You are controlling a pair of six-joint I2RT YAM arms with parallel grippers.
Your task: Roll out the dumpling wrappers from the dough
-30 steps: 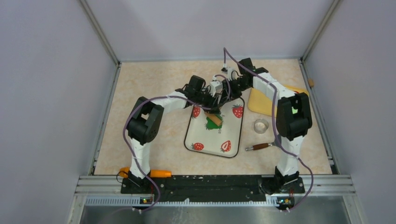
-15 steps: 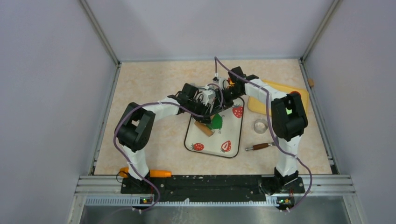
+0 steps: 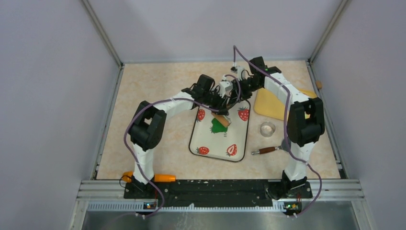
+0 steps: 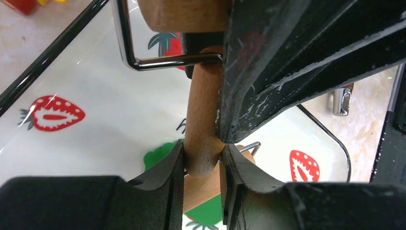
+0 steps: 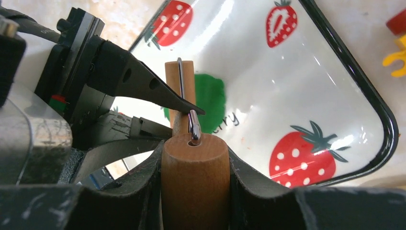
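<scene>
Both my hands grip one tool. My left hand [image 4: 201, 158], mostly closed, clamps the slim wooden handle of the rolling pin [image 4: 203, 110] between its two fingers. My right hand [image 5: 195, 160], closed to a similar width, clamps a thicker wooden barrel of the same pin, where the wire frame [image 5: 184, 91] enters the end face. Neither hand touches anything else.

The dough [image 3: 219, 126], a dark green flattened patch, lies on the strawberry-printed tray [image 3: 215, 146] near its middle, directly under the pin. The tray sits mid-table. From the wrist views I cannot tell whether the wood is pressing the dough or only passing above it.

Step in hand, as I judge it: rolling the patch into an even thin sheet. Since both hands share one rigid tool, they should travel together and stay level, or the wire frame will twist. Pressure should be light, with strokes from the patch's centre outward toward 6 and 12 o'clock. The glossy tray may slide under a hard push.
</scene>
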